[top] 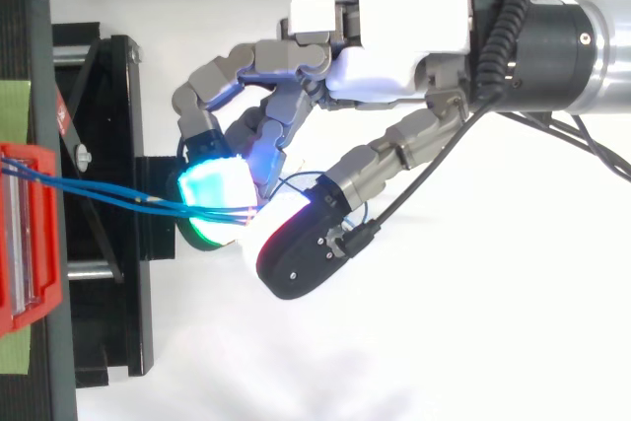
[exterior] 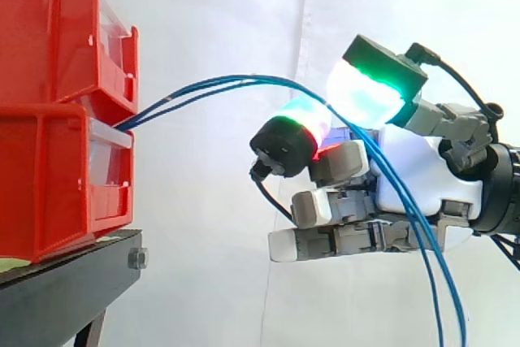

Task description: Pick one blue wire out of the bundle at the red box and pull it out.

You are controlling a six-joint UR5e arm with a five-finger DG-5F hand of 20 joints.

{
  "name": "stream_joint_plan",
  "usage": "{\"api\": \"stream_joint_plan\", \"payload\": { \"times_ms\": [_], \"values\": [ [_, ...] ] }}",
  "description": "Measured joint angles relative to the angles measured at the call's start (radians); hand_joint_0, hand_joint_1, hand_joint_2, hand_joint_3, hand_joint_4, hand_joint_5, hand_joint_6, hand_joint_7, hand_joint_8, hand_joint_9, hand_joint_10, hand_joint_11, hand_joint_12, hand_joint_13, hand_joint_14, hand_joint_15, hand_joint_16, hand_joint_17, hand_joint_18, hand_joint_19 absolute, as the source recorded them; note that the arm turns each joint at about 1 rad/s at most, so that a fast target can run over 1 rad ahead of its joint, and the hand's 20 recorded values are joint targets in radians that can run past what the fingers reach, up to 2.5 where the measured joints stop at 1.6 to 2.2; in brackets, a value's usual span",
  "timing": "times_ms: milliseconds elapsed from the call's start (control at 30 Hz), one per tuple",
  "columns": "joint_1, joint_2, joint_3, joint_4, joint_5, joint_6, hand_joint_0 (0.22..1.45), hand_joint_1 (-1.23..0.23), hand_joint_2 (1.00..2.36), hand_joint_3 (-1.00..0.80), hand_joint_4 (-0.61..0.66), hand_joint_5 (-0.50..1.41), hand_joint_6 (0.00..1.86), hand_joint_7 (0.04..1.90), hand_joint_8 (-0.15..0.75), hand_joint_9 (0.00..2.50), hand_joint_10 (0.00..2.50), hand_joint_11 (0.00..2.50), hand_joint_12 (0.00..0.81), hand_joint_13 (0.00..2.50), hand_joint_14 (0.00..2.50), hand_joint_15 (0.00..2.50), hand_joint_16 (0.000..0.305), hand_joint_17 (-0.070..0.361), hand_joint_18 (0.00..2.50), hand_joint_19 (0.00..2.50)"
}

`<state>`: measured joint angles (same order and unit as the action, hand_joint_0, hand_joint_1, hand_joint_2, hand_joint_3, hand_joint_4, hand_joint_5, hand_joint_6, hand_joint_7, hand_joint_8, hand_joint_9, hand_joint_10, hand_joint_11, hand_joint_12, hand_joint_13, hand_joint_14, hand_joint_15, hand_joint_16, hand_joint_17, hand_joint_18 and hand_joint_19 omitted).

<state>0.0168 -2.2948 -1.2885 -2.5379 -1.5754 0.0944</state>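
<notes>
Your hand (exterior: 431, 176), right of middle, pinches the blue wires (exterior: 227, 81) between two curled fingertips, ready to tug them from the red bins (exterior: 49, 160) at left.

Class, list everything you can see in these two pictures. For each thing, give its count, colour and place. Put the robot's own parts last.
bins: two, red, stacked at the left of the side view.
wires: at least two, blue, coming out where the two bins meet, running across to the hand, then hanging down past it.
stand: one, black, under the bins.
bolt: one, silver, on the stand's edge.
tape: two patches, green, at the left edge of the top view.
curtain: one, white, behind everything.
hand: one, white and grey, coming in from the right of the side view.
fingers: glowing green and white pads, pinching the wires.
</notes>
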Motion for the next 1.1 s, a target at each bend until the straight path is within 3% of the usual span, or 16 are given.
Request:
{"api": "stream_joint_plan", "payload": {
  "times_ms": [100, 200, 367, 567, 733, 833, 1000, 1100],
  "values": [
    [0.0, 0.0, 0.0, 0.0, 0.0, 0.0, 0.73, -0.96, 1.01, -0.41, 0.33, -0.19, 0.87, 1.16, 0.269, 0.86, 0.03, 0.99, 0.369, 0.75, 0.03, 0.7, 0.06, 0.136, 0.49, 0.37],
    [0.0, 0.0, 0.0, 0.001, 0.0, -0.001, 0.68, -0.94, 1.0, -0.49, 0.34, -0.17, 0.84, 1.24, 0.27, 0.9, 0.03, 1.0, 0.371, 0.76, 0.03, 0.7, 0.06, 0.135, 0.49, 0.4],
    [0.0, 0.0, 0.0, 0.001, 0.0, -0.001, 0.59, -0.81, 1.0, -0.5, 0.27, -0.12, 0.78, 1.3, 0.261, 0.98, 0.03, 0.97, 0.374, 0.79, 0.03, 0.72, 0.059, 0.133, 0.48, 0.46],
    [0.0, 0.0, 0.0, 0.001, 0.0, -0.001, 0.59, -0.79, 1.01, -0.31, 0.21, -0.13, 0.84, 1.3, 0.268, 1.02, 0.03, 1.0, 0.374, 0.8, 0.03, 0.72, 0.058, 0.132, 0.48, 0.46],
    [0.0, 0.0, 0.0, 0.001, 0.0, -0.001, 0.62, -0.86, 1.02, -0.16, 0.14, -0.14, 0.87, 1.45, 0.277, 1.05, 0.03, 1.1, 0.379, 0.83, 0.03, 0.74, 0.058, 0.13, 0.51, 0.46],
    [0.0, 0.0, 0.0, 0.001, 0.0, -0.001, 0.66, -0.9, 1.02, -0.15, 0.07, -0.16, 0.92, 1.38, 0.277, 1.02, 0.02, 1.12, 0.381, 0.83, 0.03, 0.75, 0.058, 0.131, 0.52, 0.44],
    [0.0, 0.0, 0.0, 0.001, 0.0, -0.001, 0.69, -0.92, 1.01, -0.37, 0.19, -0.18, 0.92, 1.19, 0.274, 0.98, 0.02, 1.1, 0.374, 0.82, 0.03, 0.74, 0.059, 0.132, 0.52, 0.42],
    [0.0, 0.0, 0.0, 0.001, 0.0, -0.001, 0.65, -0.89, 1.0, -0.48, 0.27, -0.14, 0.85, 1.38, 0.269, 1.02, 0.03, 1.07, 0.372, 0.82, 0.03, 0.74, 0.058, 0.131, 0.52, 0.44]
  ]
}}
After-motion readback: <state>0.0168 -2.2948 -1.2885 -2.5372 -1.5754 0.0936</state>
